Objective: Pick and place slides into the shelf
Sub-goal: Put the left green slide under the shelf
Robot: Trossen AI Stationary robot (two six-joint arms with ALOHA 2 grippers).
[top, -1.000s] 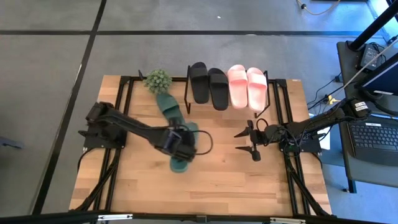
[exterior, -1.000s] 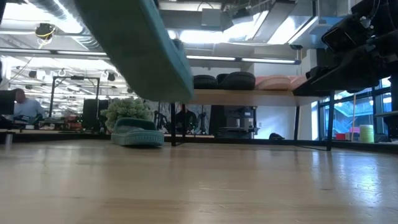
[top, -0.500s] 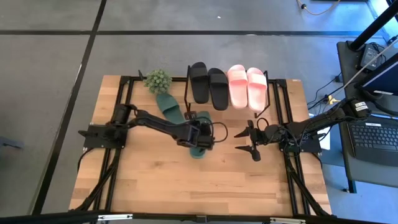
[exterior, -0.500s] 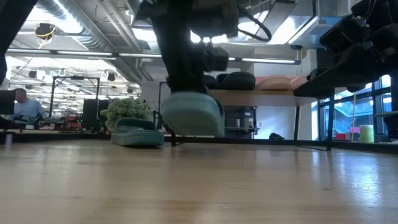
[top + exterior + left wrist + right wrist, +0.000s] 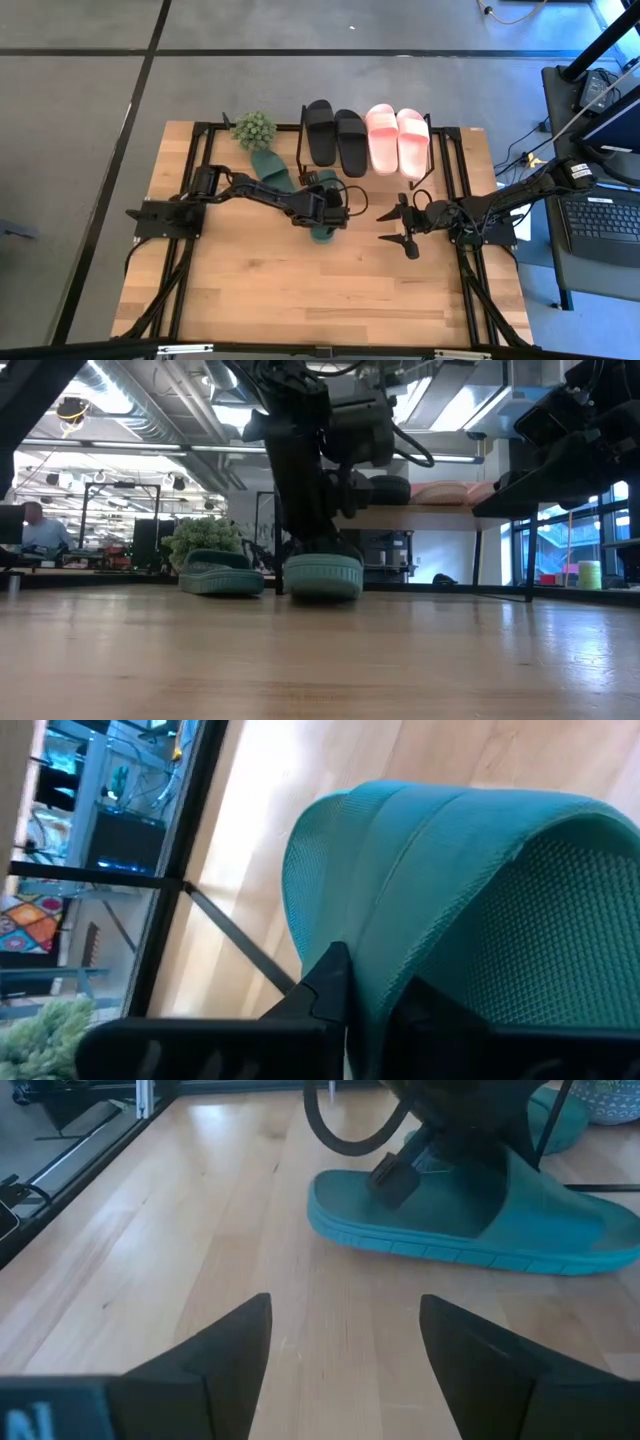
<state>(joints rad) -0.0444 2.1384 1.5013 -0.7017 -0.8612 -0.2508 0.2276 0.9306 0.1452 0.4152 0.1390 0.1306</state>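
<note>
A dark green slide lies sole-down on the table just in front of the shelf, with my left gripper shut on it from above. In the low view the same slide sits below the gripper. Its mate lies flat to the left, near the plant. The black pair and the pink pair rest on the shelf's top plank. My right gripper hovers open to the right of the held slide, touching nothing; its wrist view shows that slide ahead. My left gripper holds the green slide by its wide strap, with one dark finger on the outside of the strap's edge and the other hidden beneath it. The fingers come down from above. The slide's sole rests flat on the table.
A small potted plant stands at the far left of the shelf. The shelf's black side frames rise beside the held slide. Bare wooden tabletop stretches toward the near edge. A person sits far off in the room behind.
My left gripper carried the green slide toward the table's right and far edge, up to the shelf, and lowered it. The slide was lifted clear a second ago and now rests on its sole on the table. My right arm kept still.
</note>
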